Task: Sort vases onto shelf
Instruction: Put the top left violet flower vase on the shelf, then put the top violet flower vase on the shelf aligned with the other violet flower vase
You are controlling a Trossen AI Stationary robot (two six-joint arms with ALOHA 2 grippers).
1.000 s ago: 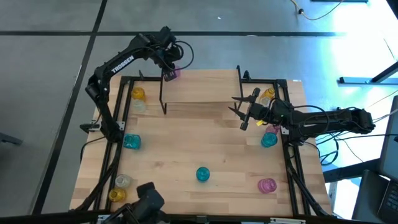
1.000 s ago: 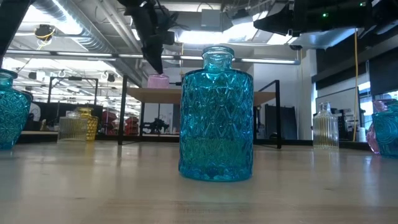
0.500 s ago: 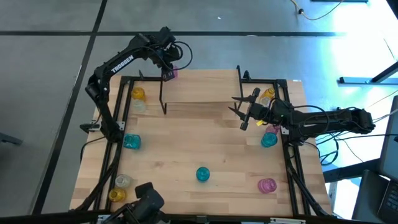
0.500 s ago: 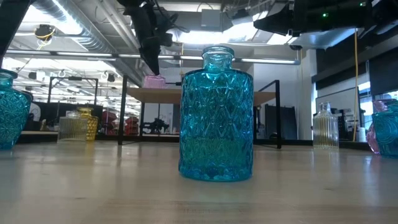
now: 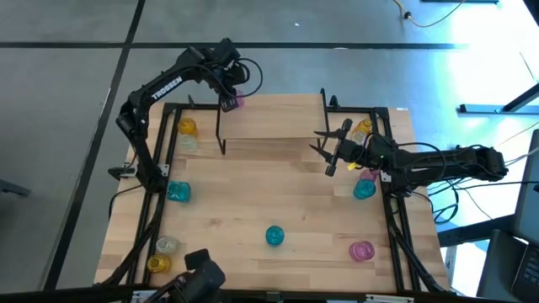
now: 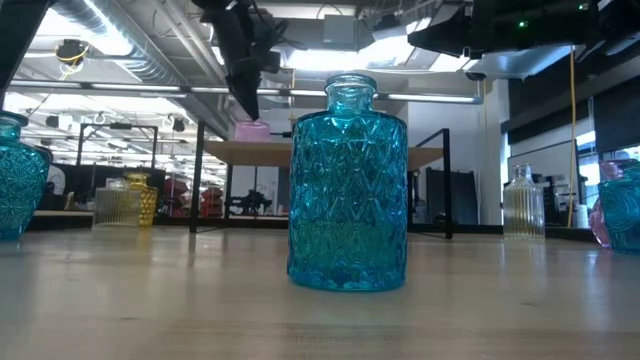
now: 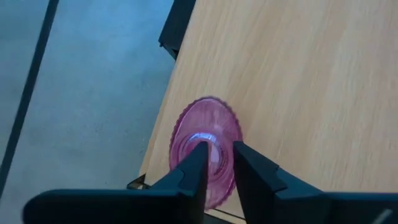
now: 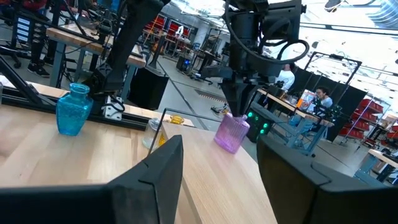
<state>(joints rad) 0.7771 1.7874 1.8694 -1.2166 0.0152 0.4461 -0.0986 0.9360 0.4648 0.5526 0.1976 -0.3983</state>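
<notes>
A pink vase (image 5: 235,100) (image 7: 205,146) stands upright on the far left corner of the shelf (image 5: 274,119) (image 6: 300,150). My left gripper (image 5: 227,97) (image 7: 220,155) points steeply down at it from above, fingers a little apart. One fingertip (image 7: 201,152) is over the vase's mouth and the other (image 7: 241,154) is outside the neck. My right gripper (image 5: 323,151) (image 8: 217,177) hovers open and level beside the shelf's right end, with nothing between its fingers. Other vases stand on the table, among them a teal one (image 5: 274,236) (image 6: 347,185) near the front. My left gripper comes at the pink vase's mouth (image 7: 198,137) from above, pointing down, with the rim wall between its two fingers. Whether either finger touches the glass, I cannot tell. The vase rests on its base on the shelf board.
A yellow vase (image 5: 187,127) and a clear vase (image 5: 187,143) stand at the table's left edge, with a teal one (image 5: 178,192) nearer the front. A yellow (image 5: 363,127), a pink (image 5: 367,175) and a teal vase (image 5: 364,190) cluster at the right edge. Another pink vase (image 5: 361,250) stands front right.
</notes>
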